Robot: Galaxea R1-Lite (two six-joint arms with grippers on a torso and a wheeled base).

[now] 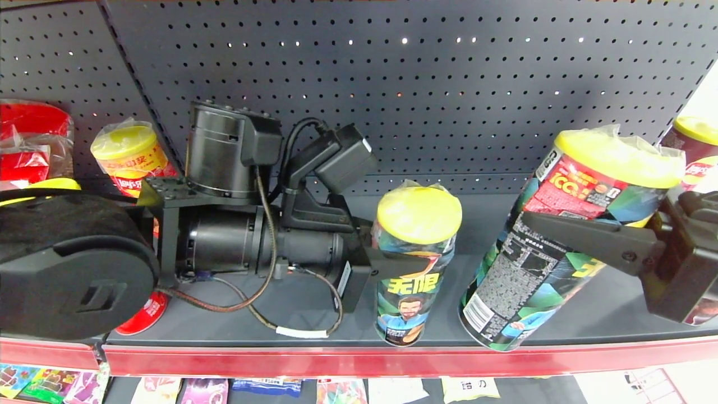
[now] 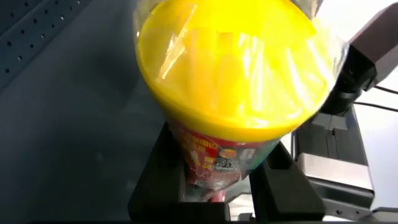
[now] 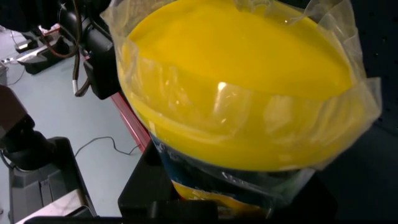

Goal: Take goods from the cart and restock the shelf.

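- Left tool (image 1: 412,264) is clamped round the upright can (image 1: 415,306), whose base stands on the shelf (image 1: 269,314) near the front lip.
- Right tool (image 1: 541,235) grips the tilted can (image 1: 519,297): its top leans right and its base sits just beside the upright can, so it needs righting.

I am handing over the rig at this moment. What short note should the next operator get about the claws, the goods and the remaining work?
Claws: left claw is shut on the upright can, near the front edge of the shelf; it seems set down, not yet released. The right claw is shut on the tilted can, base low by the front edge.
Done: a back-left can and a far-right can stand on the shelf.
Left: open left claw, straighten and set the tilted can, probably fetch more.
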